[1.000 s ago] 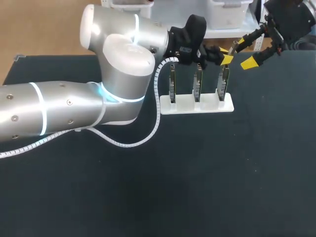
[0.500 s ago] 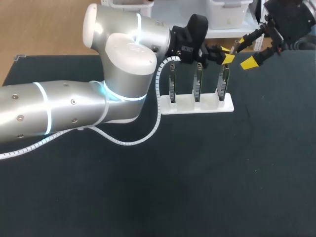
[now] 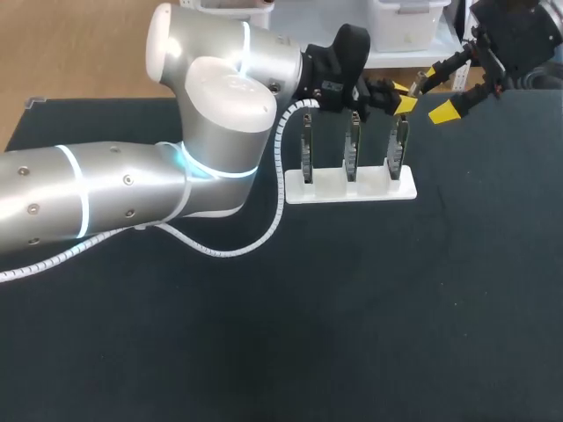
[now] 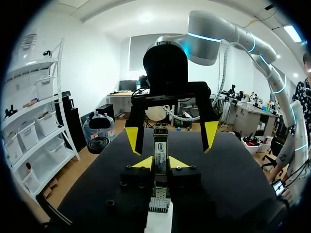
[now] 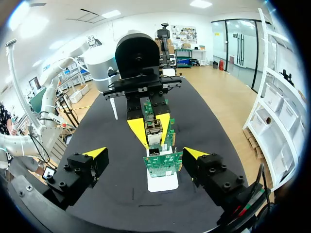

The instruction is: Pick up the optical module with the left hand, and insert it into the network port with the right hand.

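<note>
Left hand [image 4: 160, 164] has nudged slightly toward the bench's [image 3: 264, 334] far edge and steadied, clamped on the optical module [image 4: 160, 145] over the white rack's [image 3: 352, 186] right-end board, right hand [image 3: 434, 94] waiting wide open just beside, so a handover looks close.

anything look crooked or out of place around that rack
Nothing stands out. The three boards stand upright and in line in the white stand. The left claw is shut on the module, which sits straight, and the right claw hangs open just beyond it.
</note>
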Robot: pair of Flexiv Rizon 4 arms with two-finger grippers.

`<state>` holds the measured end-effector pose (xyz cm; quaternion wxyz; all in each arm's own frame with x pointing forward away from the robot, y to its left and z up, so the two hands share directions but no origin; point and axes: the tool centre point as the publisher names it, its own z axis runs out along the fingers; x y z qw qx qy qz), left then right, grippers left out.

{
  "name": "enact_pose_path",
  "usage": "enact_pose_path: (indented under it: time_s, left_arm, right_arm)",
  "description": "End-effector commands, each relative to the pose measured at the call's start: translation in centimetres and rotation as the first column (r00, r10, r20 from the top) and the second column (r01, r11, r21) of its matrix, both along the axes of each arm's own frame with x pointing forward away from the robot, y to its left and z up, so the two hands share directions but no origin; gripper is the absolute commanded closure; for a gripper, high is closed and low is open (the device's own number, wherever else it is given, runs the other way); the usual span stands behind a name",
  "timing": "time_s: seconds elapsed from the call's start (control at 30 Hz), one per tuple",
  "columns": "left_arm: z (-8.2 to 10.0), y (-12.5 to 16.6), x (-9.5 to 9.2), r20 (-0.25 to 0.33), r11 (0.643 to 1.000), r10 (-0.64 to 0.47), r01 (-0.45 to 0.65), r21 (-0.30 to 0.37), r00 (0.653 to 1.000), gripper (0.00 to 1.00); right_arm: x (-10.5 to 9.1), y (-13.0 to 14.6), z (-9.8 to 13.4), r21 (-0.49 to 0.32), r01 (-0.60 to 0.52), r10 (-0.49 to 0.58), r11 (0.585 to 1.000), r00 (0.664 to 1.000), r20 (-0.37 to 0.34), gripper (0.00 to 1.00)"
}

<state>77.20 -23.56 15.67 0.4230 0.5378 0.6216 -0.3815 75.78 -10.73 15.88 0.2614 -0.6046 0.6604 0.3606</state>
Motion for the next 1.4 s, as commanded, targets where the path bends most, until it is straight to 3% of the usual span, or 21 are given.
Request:
enact_pose_path:
  time_s: [0.03, 0.43, 0.77, 1.1, 1.4]
  left_arm:
    - [0.0, 0.0, 0.0, 0.0, 1.0, -0.001, 0.001, 0.0, 1.0, 1.0]
    - [0.0, 0.0, 0.0, 0.0, 1.0, -0.001, 0.001, 0.0, 1.0, 1.0]
    - [0.0, 0.0, 0.0, 0.0, 1.0, -0.001, 0.001, 0.0, 1.0, 1.0]
    - [0.0, 0.0, 0.0, 0.0, 1.0, -0.001, 0.001, 0.0, 1.0, 1.0]
    - [0.0, 0.0, 0.0, 0.0, 1.0, -0.001, 0.001, 0.0, 1.0, 1.0]
  right_arm:
    - [-0.1, 0.0, 0.0, -0.001, 0.003, -0.003, 1.0, 1.0, 0.002, 0.0]
    - [-0.1, 0.0, 0.0, -0.001, 0.003, -0.003, 1.0, 1.0, 0.002, 0.0]
    - [0.0, -2.4, 1.3, -0.044, 0.023, -0.021, 0.999, 0.999, 0.043, 0.0]
    - [1.5, -1.2, 3.0, -0.027, -0.07, 0.073, 0.997, 0.992, 0.102, 0.0]
    - [2.4, 0.1, 3.2, 0.005, -0.121, 0.119, 0.993, 0.986, 0.118, 0.0]
